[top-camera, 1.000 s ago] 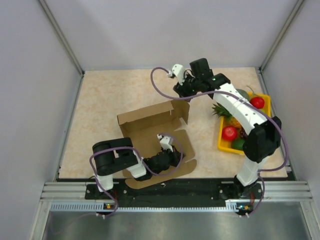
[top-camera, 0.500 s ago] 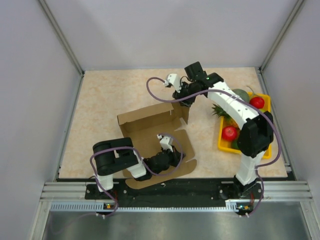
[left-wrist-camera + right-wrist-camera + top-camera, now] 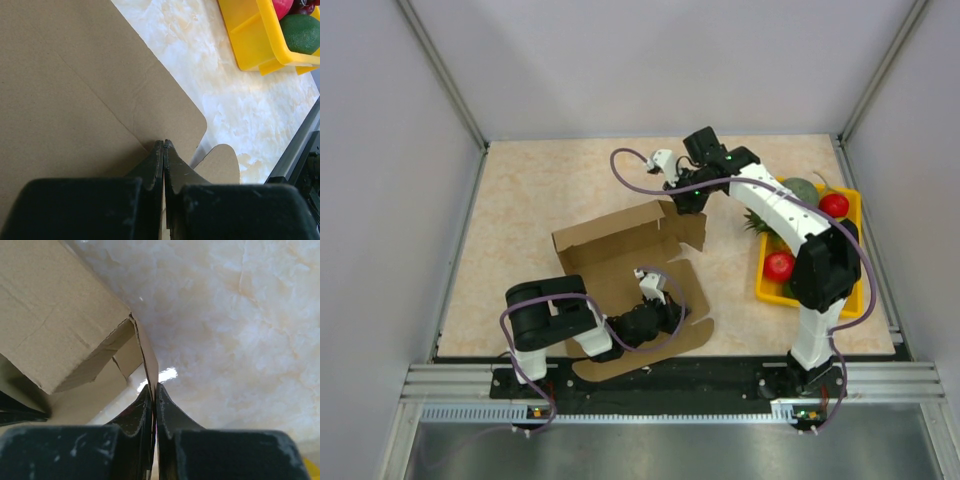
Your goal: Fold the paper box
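Paper box half-formed: back wall up beside right gripper, which pinches shut on its corner flap. Left gripper rests shut on base panel. Flaps beyond it flat, unfolded.

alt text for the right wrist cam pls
The right gripper is shut on the thin edge of a raised flap of the brown paper box, whose folded wall fills the upper left. Glossy marbled table lies beyond.
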